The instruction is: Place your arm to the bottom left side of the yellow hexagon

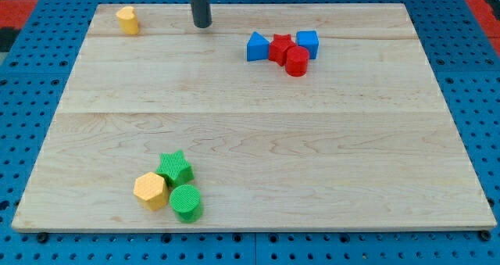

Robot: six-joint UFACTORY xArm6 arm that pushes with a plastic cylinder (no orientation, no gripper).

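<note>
Eight blocks on wooden board [258,140]. Yellow hexagon [150,191] sits near view's bottom left, touching green star [176,168] and green cylinder [187,202]. My tip [202,25] rests at view's top, well apart from that trio, grasping nothing, touching no block. Second yellow block [127,19], shape unclear, lies at top left, near tip. Blue triangle [257,47], red star [281,48], red cylinder [297,62] and blue cube [308,42] cluster to right of tip, slightly lower in view.
</note>
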